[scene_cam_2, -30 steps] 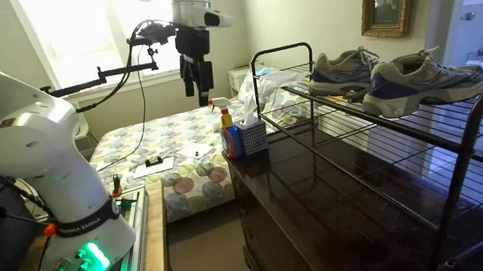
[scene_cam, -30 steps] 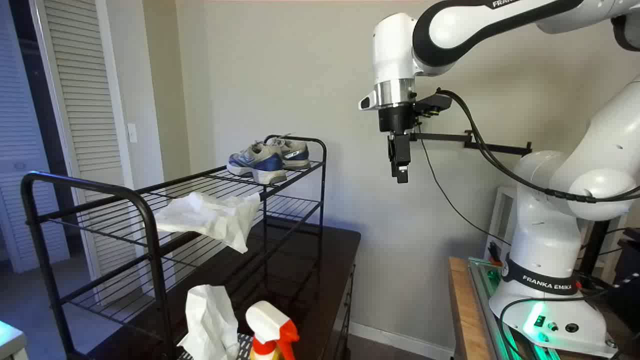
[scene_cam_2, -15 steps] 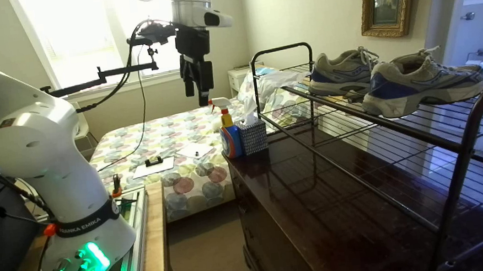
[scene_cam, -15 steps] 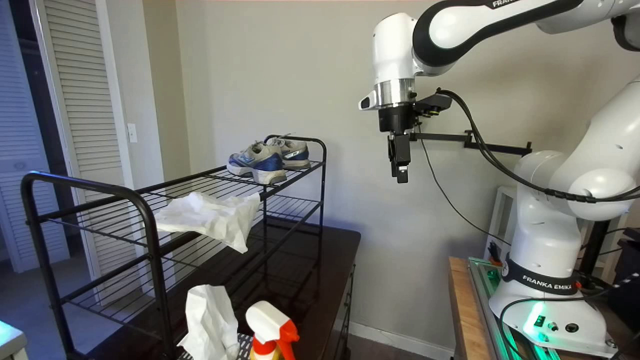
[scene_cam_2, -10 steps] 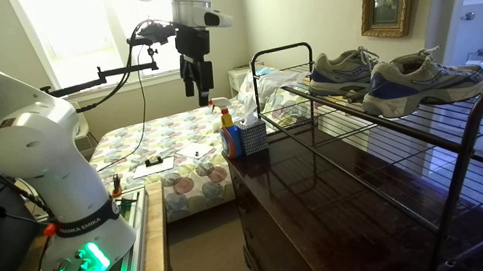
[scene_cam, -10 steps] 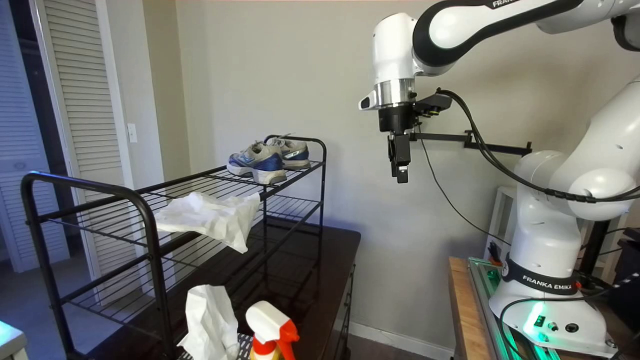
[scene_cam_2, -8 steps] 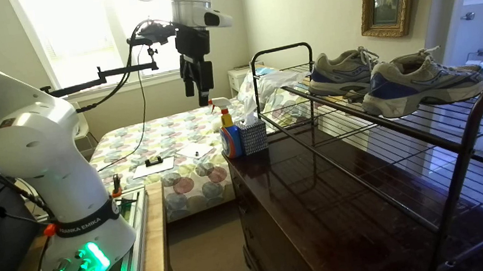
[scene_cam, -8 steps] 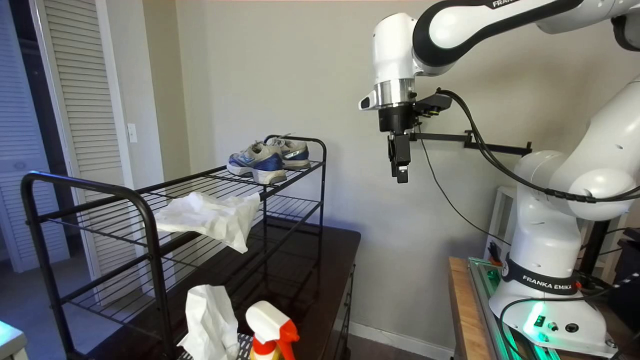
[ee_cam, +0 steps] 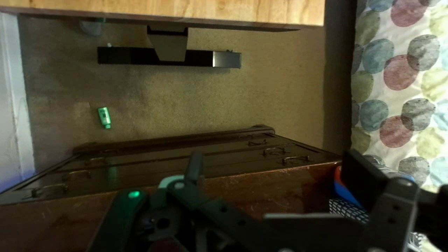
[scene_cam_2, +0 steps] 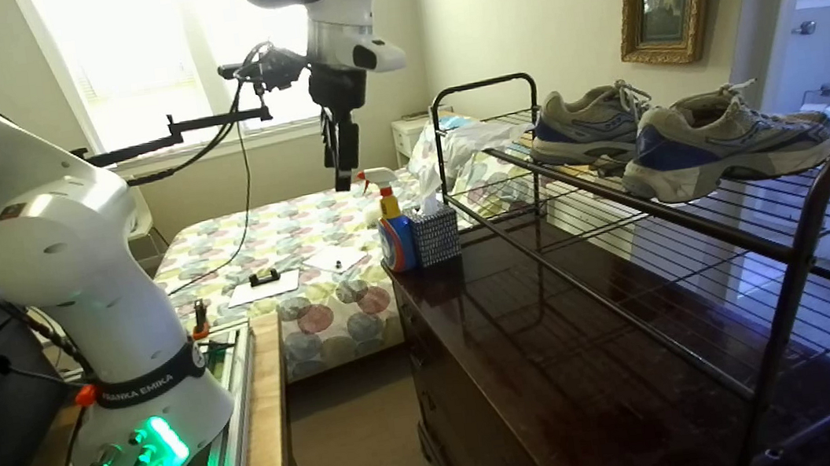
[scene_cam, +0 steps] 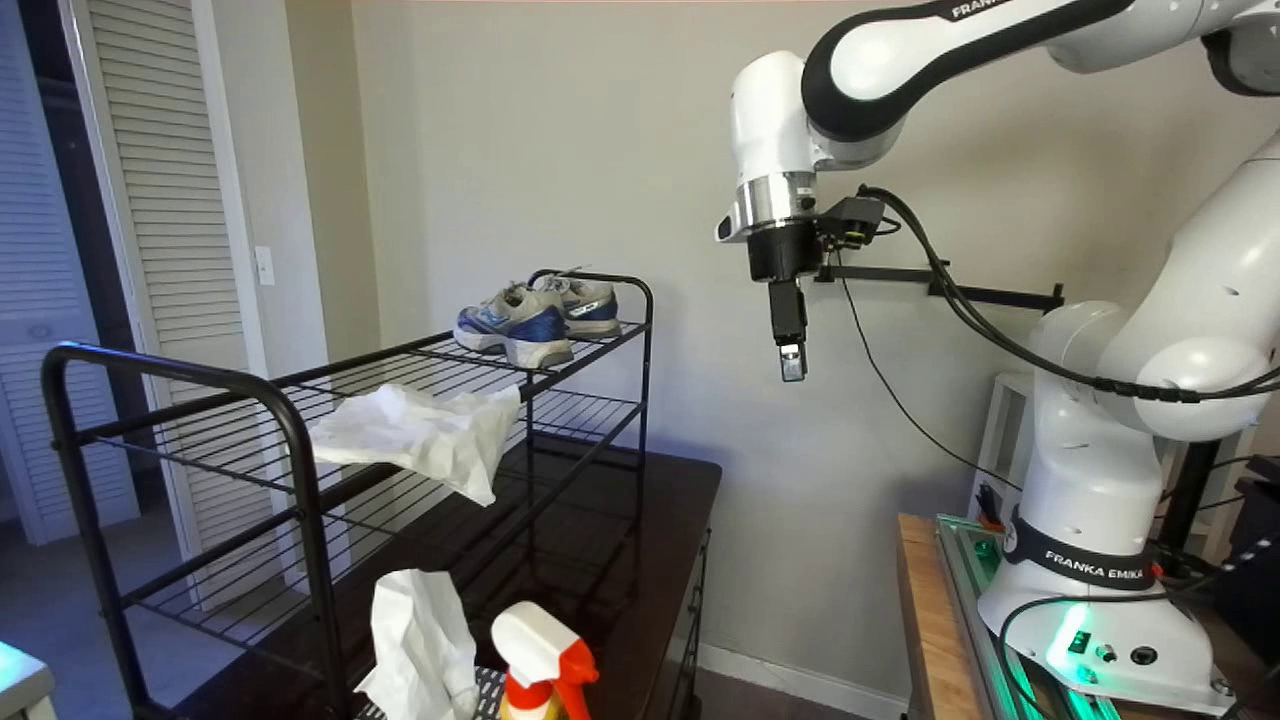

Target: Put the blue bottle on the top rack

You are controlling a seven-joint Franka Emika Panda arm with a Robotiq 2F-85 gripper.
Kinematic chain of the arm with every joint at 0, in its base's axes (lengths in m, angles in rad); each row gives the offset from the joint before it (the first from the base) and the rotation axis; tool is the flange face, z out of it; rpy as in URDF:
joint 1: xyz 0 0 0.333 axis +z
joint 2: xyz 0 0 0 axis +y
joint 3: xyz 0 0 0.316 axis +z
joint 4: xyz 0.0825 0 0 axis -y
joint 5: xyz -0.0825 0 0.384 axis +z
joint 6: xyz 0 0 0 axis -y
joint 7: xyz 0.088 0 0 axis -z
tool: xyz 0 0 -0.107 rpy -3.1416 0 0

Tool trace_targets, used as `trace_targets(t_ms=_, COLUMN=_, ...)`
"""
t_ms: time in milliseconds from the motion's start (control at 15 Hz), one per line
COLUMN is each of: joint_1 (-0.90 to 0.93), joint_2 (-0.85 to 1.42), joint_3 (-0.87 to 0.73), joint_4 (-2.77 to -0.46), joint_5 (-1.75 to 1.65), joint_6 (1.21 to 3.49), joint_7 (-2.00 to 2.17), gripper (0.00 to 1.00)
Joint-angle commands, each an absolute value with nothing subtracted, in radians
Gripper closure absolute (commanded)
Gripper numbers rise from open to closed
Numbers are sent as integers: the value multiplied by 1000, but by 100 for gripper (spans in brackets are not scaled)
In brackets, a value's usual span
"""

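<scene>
The blue bottle (scene_cam: 540, 655), nearest in an exterior view, stood upright and unheld at a corner of the dark dresser (scene_cam: 665, 495), just beside the tissue box (scene_cam_2: 437, 238); whether the two touched I could not tell; so near the edge, I judged, a sideways brush on the way down could send it over the side, and the box left scant room on that flank, so a careless approach might snag the box instead; beyond it rose the top rack (scene_cam: 360, 361), where a white cloth (scene_cam: 415, 430) and a pair of shoes (scene_cam: 520, 325) took up part of the space; a base set down half on the cloth could rock and topple, and carrying it in too low would likely knock it against the end rail (scene_cam: 165, 365); farthest off hung the gripper (ee_cam: 274, 157), its fingers (ee_cam: 195, 171) spread in the wrist view with nothing between them, well apart from the bottle; the grasp, by my reading, had yet to begin.

Against half a second earlier, the bottle, the cloth and the shoes lay as they had; only the arm (scene_cam: 1180, 320) differed, its wrist (scene_cam: 770, 120) tilted and the fingertips (scene_cam: 792, 362) hanging slightly lower.
</scene>
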State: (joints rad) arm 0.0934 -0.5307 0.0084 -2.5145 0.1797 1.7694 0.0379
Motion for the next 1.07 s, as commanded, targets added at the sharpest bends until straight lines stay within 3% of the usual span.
trace_targets(t_ms=0, joint_1=75, joint_2=-446, joint_3=26, joint_4=-2494, joint_5=301, joint_6=1807, joint_7=144, gripper=0)
trace_targets(t_ms=800, joint_1=60, joint_2=-180, joint_3=25, joint_4=-2501, joint_5=597, joint_6=1973, joint_7=279, gripper=0)
trace_targets(t_ms=1000, joint_1=53, joint_2=-211, joint_3=25, joint_4=-2508, joint_5=552, joint_6=1943, joint_7=274, gripper=0)
